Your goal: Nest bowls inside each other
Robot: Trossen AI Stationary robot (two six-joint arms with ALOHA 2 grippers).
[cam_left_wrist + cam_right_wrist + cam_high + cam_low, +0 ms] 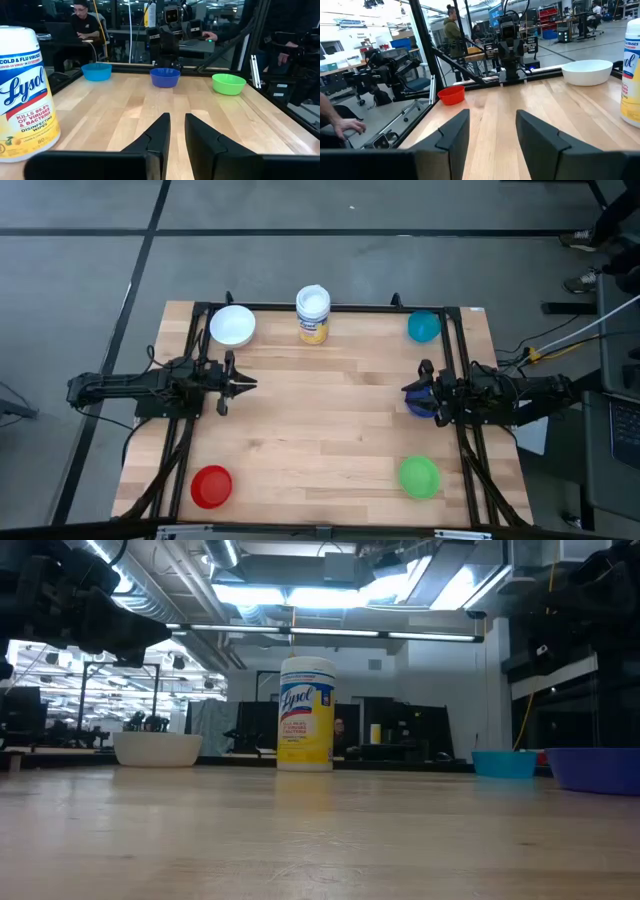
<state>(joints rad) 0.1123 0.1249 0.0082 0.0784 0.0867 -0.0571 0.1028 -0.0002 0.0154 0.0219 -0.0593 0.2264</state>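
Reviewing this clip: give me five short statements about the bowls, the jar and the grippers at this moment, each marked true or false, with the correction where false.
1. All five bowls sit apart, none nested. True: white bowl, teal bowl, blue bowl, red bowl and green bowl each sit alone.
2. The jar lies on its side. False: it stands upright between the white and teal bowls.
3. The right gripper holds the red bowl. False: its fingers are open and empty; the red bowl sits across the table.
4. The left gripper holds nothing. True: its fingers stand slightly apart, empty.
5. The green bowl sits inside the blue one. False: they are apart.
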